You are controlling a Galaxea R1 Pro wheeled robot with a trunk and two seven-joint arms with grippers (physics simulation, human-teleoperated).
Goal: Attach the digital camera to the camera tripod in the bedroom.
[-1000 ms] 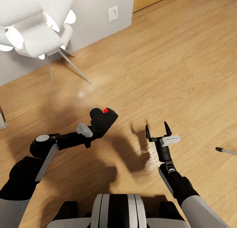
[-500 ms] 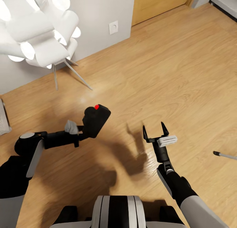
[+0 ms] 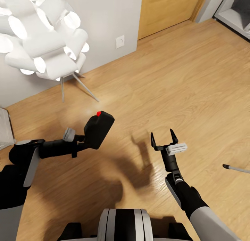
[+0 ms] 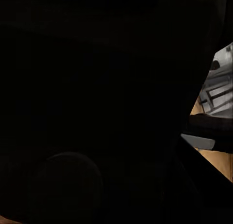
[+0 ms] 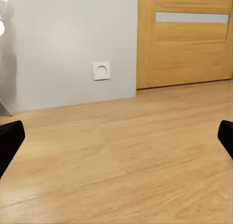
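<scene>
Head view: my left gripper (image 3: 84, 142) holds the small black boxy digital camera with a round red button on top (image 3: 98, 129) above the light wood plank floor (image 3: 180, 77). The fingers themselves are hidden behind the camera body, which sits on the end of the outstretched black left arm, tilted, with the red button at its upper edge. In the left wrist view the dark camera body (image 4: 97, 103) lies so close to the lens that I can make out no detail on it.

My right gripper (image 3: 163, 138) hangs over the floor well apart from the camera, its two black pointed fingers spread wide with nothing between them. In the right wrist view the two fingertips (image 5: 9, 141) stand at opposite edges, with bare floor between.

Ahead to the left, a white lamp of layered curled petals on thin metal legs (image 3: 41, 39) stands beside the light grey wall (image 3: 107, 22), which carries a white square wall socket (image 3: 120, 41). To the right of the wall is an oak door with a frosted strip (image 5: 187, 40). A thin silver rod with a black tip (image 3: 235, 168) lies on the floor at the right edge; I cannot tell what it belongs to.
</scene>
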